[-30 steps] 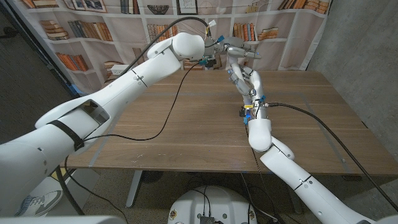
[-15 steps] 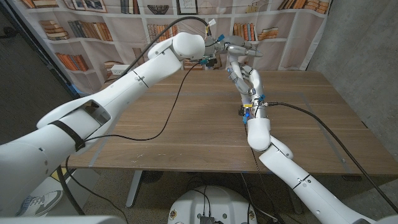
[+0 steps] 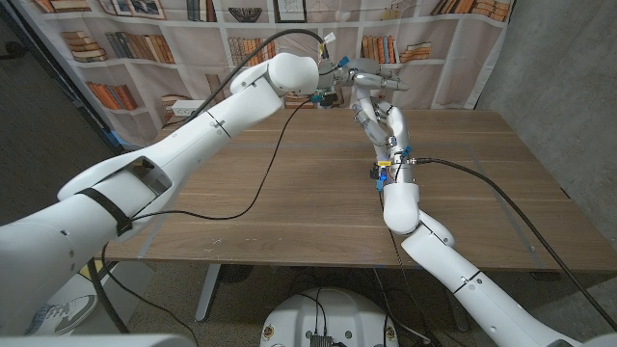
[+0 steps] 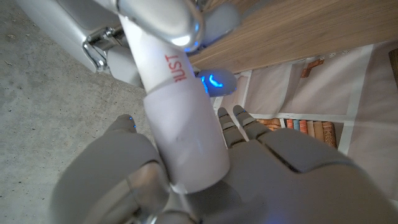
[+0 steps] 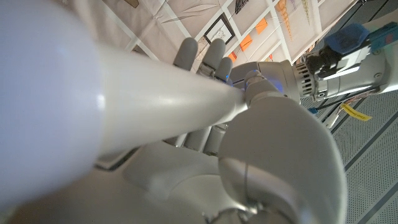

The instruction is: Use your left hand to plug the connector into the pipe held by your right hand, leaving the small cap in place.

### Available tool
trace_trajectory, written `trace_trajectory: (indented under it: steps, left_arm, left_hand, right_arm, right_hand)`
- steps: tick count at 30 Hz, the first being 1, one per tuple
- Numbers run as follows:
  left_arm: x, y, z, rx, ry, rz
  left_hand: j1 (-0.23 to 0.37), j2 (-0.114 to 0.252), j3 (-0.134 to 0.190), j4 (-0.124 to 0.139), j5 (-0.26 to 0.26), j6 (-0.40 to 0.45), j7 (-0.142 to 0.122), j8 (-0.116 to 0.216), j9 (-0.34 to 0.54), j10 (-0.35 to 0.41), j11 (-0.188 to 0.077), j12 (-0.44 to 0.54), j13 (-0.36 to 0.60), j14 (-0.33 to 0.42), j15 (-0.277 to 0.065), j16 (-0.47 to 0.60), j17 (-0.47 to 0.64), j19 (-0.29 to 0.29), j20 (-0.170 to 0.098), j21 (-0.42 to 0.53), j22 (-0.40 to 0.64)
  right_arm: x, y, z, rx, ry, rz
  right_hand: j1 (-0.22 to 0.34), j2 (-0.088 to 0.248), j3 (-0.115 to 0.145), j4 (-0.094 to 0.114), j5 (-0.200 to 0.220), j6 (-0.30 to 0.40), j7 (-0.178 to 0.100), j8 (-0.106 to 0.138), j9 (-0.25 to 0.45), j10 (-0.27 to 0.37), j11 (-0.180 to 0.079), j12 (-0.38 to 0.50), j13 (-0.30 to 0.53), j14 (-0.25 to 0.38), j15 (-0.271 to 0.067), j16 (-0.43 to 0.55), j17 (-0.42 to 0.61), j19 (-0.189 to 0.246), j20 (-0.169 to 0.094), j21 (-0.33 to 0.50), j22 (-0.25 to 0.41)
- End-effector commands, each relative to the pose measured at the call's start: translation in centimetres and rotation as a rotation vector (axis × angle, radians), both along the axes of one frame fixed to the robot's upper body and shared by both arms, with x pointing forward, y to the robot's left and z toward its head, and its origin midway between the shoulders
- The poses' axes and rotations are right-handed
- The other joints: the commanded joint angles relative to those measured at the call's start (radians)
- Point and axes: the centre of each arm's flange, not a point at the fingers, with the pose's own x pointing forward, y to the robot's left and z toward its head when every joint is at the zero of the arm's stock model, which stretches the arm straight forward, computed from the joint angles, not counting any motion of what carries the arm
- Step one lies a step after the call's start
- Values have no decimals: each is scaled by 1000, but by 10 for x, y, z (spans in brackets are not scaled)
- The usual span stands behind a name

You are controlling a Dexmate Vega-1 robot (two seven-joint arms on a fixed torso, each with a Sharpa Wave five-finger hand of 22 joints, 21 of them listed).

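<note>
My left hand grips the connector, raised above the table's far edge and meeting the pipe my right hand grasps. I judge insertion underway; next, push straight along the axis, sparing the cap.

Both arms reach to the far edge of the desk and meet there, raised above it. The left hand has its fingers spread beside something. The right hand is closed, fingers curled.
</note>
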Motion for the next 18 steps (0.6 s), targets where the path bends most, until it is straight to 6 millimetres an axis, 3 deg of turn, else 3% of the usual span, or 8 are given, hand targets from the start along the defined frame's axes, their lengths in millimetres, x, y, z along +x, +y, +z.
trace_trajectory:
  steps: [1,3,9,18]
  left_arm:
    - [-16,13,24,-71,-38,-9]
    - [-19,17,30,-92,-38,-18]
    - [-29,28,43,-150,-49,-39]
    - [-33,37,48,-186,-58,-43]
  left_hand:
    - [3,-3,-4,0,2,7,-1,6,1,6,-1,2,2,9,-5,9,1,3,4,0,3]
    - [3,-2,-5,0,2,6,-2,5,1,6,-1,2,2,8,-6,9,1,3,6,0,3]
    - [2,-2,-6,-1,3,-1,-6,2,1,2,-2,0,2,4,-4,7,1,-2,11,-2,3]
    - [1,-2,-7,-2,3,-5,-9,1,0,-3,-1,-1,2,-1,-3,5,1,-8,15,-5,3]
  right_arm:
    - [-2,-3,-5,0,14,-8]
    - [-2,-3,-5,-1,18,-9]
    - [-3,-3,-6,-18,36,-14]
    - [-4,-2,-7,-33,50,-18]
  right_hand:
    - [27,29,44,41,2,59,-63,5,2,2,-8,6,5,6,-9,-2,1,11,-143,4,0]
    - [27,29,45,41,1,60,-65,4,3,4,2,7,5,6,-10,-2,0,12,-142,4,0]
    - [25,26,44,43,0,59,-65,3,2,2,-5,6,5,6,-9,-3,-1,10,-142,3,0]
    - [21,25,45,45,-1,61,-66,2,1,3,-5,6,5,3,-8,-7,-4,9,-142,3,0]
